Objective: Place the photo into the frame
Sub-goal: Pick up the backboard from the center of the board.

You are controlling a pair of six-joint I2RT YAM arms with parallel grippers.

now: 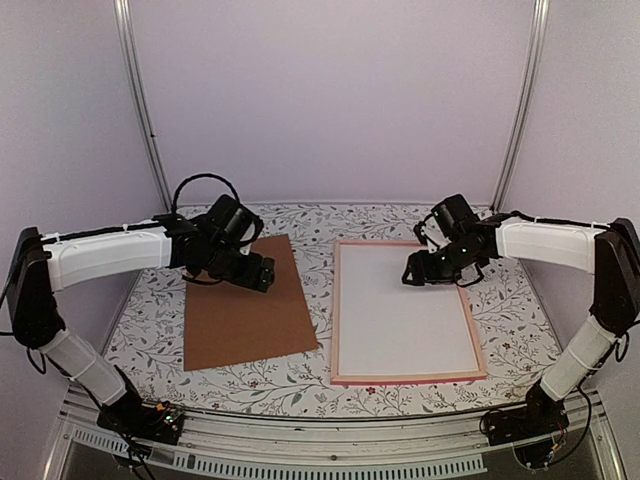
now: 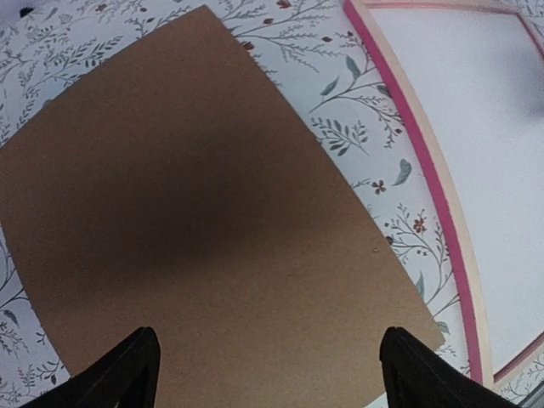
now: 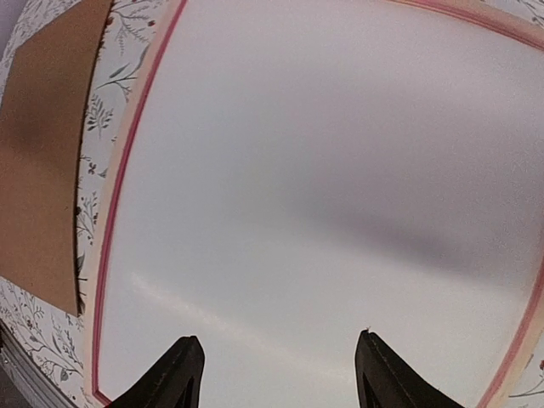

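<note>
My left pincer (image 1: 258, 272) hangs open over the brown board (image 1: 245, 325), likely set aside left of centre to bare the pink frame (image 1: 334, 320) at right, where my open right pincer (image 1: 415, 272) hovers above a white sheet (image 1: 400, 325) inside it, no picture showing.

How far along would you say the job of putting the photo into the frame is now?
Seemingly only partly done: a white sheet fills the pink frame, possibly the photo face down; no image shows. In hand: nothing; the left fingers hang open over the brown board, the right fingers open over the sheet. Left: probably the board, lying beside the frame, goes on the back.
</note>
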